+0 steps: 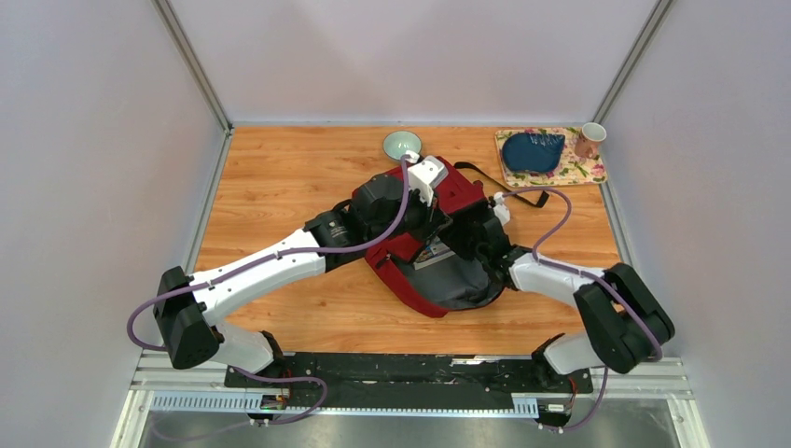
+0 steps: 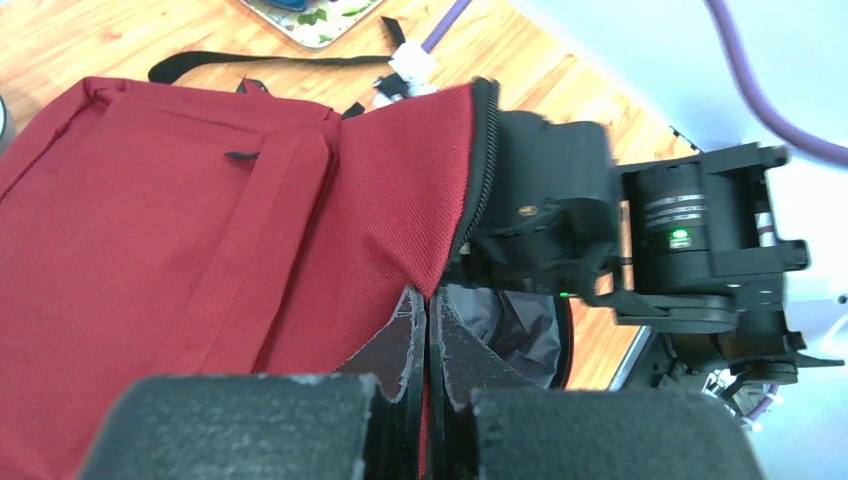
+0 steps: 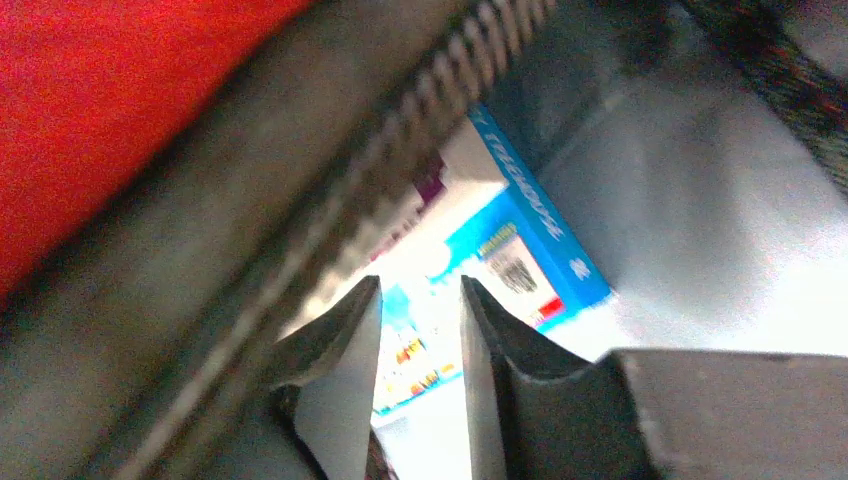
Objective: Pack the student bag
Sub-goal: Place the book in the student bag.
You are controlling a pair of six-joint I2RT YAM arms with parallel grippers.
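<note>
The dark red student bag [image 1: 462, 191] lies mid-table with its mouth toward the arms and grey lining [image 1: 457, 280] showing. My left gripper [image 1: 435, 217] is shut on the edge of the bag's red top flap [image 2: 400, 200] and holds it raised; in the left wrist view the left gripper [image 2: 428, 297] pinches red fabric between its fingers. My right gripper [image 1: 469, 245] reaches into the bag's mouth, its fingers hidden from above. In the right wrist view the right gripper [image 3: 420, 287] stands open with nothing between its fingers, over a blue-and-white book [image 3: 510, 240] lying on the lining inside, beneath the black zipper [image 3: 400, 150].
A pale green bowl [image 1: 402, 144] stands just behind the bag. At the back right a floral mat [image 1: 586, 172] carries a dark blue pouch [image 1: 533, 151] and a pink cup [image 1: 589, 140]. A black strap [image 1: 478, 172] trails from the bag. Walls enclose three sides of the table.
</note>
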